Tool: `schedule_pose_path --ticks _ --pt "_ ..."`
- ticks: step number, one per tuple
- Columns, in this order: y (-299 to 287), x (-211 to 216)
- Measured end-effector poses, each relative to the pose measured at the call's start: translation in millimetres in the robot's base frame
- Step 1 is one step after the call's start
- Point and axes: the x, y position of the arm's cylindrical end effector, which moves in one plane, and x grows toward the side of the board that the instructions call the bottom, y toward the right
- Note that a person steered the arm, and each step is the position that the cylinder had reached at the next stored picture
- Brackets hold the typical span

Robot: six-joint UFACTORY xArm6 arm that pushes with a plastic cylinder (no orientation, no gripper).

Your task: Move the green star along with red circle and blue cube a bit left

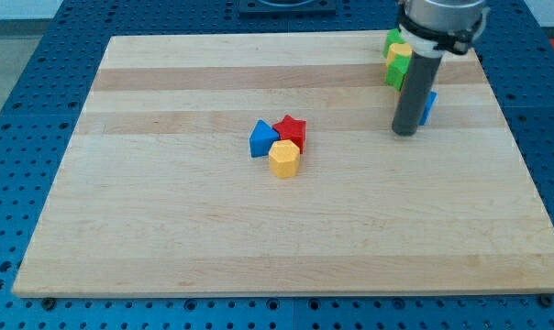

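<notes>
My tip (404, 134) rests on the board at the view's upper right. A blue cube (429, 106) sits just right of the rod and is partly hidden by it. Above the tip, at the rod's left side, a green block (397, 72) lies below a yellow block (399, 52). Another green block (391, 39) lies at the top. The rod covers their right parts, so I cannot tell which one is the star. No red circle shows; it may be behind the rod.
In the middle of the wooden board (167, 183) three blocks touch one another: a blue one (262, 138), a red star (293, 130) and a yellow hexagon (283, 159). A blue perforated table surrounds the board.
</notes>
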Motion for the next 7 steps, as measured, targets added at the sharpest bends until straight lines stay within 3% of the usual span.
schedule_pose_path --ticks 1,2,3,5,7 --pt "47.2 30.6" --pt "121.0 4.8" --pt "137.5 -35.1" --pt "122.1 -88.2" --pt "73.1 -105.9"
